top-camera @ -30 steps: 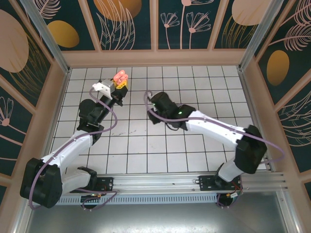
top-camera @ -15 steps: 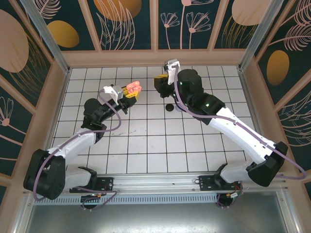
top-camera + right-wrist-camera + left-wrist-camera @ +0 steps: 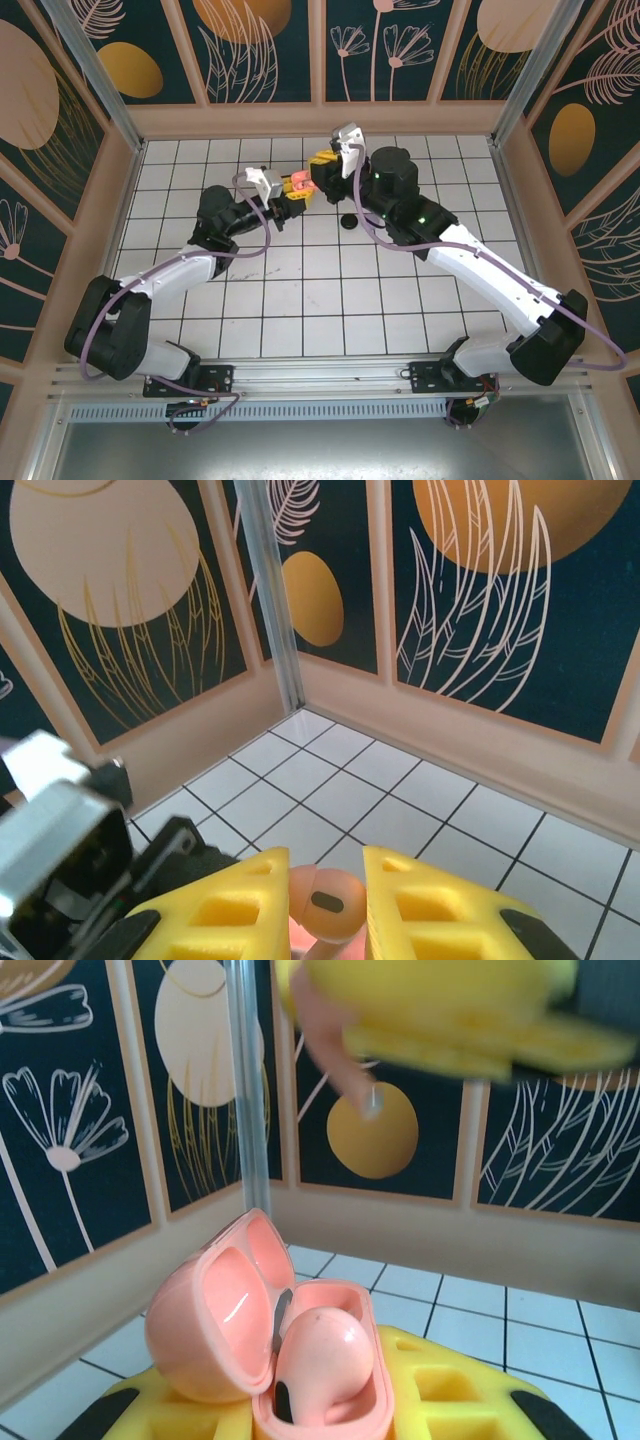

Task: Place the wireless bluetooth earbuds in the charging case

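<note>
My left gripper (image 3: 297, 187) is shut on a salmon charging case (image 3: 300, 1345) whose lid stands open to the left. One salmon earbud (image 3: 328, 1358) sits in the case, and the well beside it holds nothing. My right gripper (image 3: 322, 166) hovers just above and beyond the case, shut on a second salmon earbud (image 3: 327, 904). That earbud's stem (image 3: 345, 1065) hangs down from the blurred yellow fingers (image 3: 440, 1005) over the case. In the top view the two grippers nearly touch at the back middle of the table.
A small black item (image 3: 349, 221) lies on a white tile under the right arm; what it is I cannot tell. The left wrist camera housing (image 3: 55, 845) sits close to the right gripper's left side. The back wall (image 3: 320, 118) is near.
The left gripper carried the open case rightward toward the middle. The right gripper rose higher with an earbud and now sits right at the case.
</note>
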